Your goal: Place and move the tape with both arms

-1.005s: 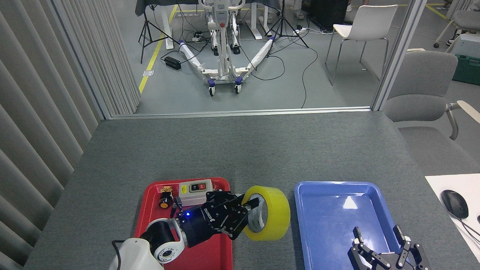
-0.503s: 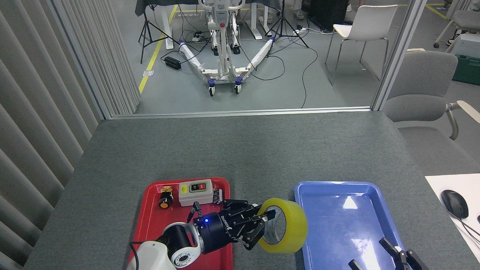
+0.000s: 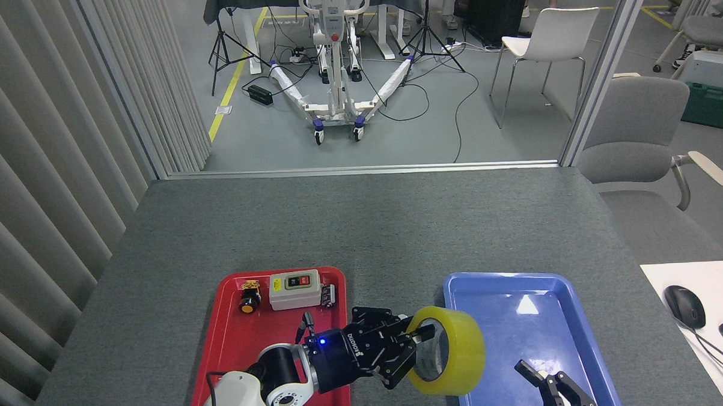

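We note a grey felt-topped desk (image 3: 362, 227) before a cabled workshop floor, where our left gripper (image 3: 416, 349), clamped on the wide yellow tape roll (image 3: 448, 359), has carried it rightward over the blue plastic tray's (image 3: 520, 281) rim, right gripper (image 3: 551, 388) splayed.

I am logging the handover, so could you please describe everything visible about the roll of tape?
The tape is a wide roll of glossy translucent yellow film around a whitish-grey core. It is held on edge, its open centre facing the camera and slightly left. The left gripper pinches its left rim, one finger reaching into the hole. The roll overlaps the left rim of the blue tray; whether it touches the tray cannot be told.
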